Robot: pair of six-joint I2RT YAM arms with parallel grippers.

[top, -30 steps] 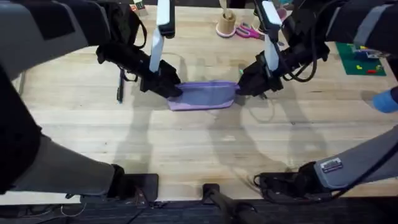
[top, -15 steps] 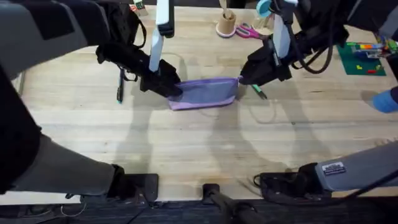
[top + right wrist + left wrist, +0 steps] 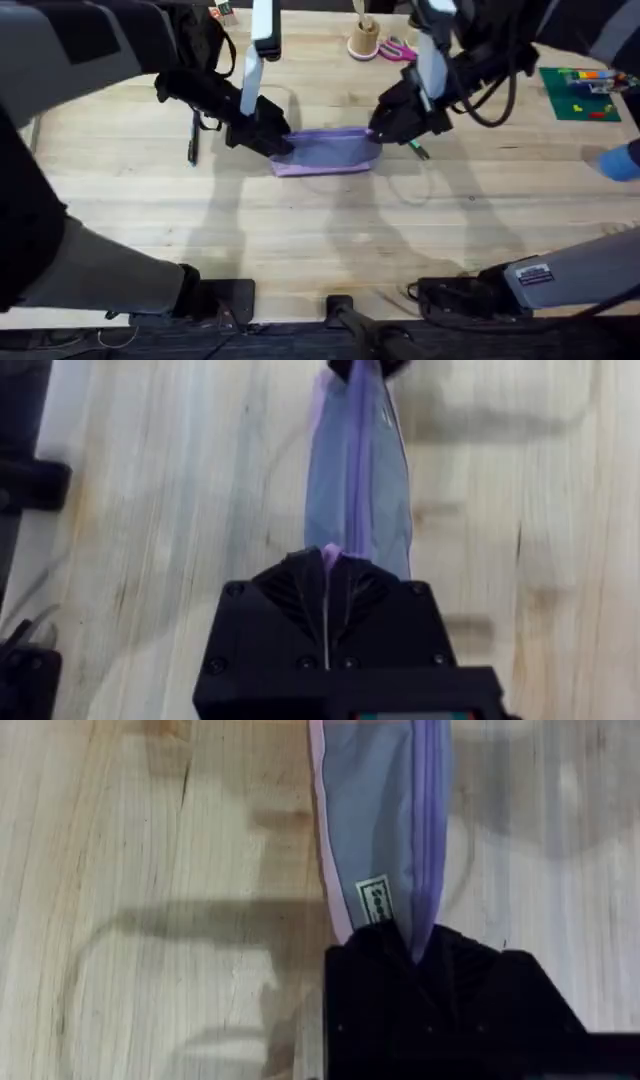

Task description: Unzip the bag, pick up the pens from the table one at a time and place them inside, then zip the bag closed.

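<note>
Two tools, left and right, apparently pinching opposite bag ends.

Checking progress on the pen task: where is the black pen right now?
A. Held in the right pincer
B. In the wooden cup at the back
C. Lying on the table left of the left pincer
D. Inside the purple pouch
C: the black pen lies on the table, left of the left pincer, which grips the pouch.

Bag lilac-purple, darker purple zipper stripe along top, small white label with dark print. Table light wood, plank seams, grain streaks. Left gripper black; right gripper black. Black pen left of centre; green pen, dark tip. Green mat upper right, coloured bits on it.
</note>
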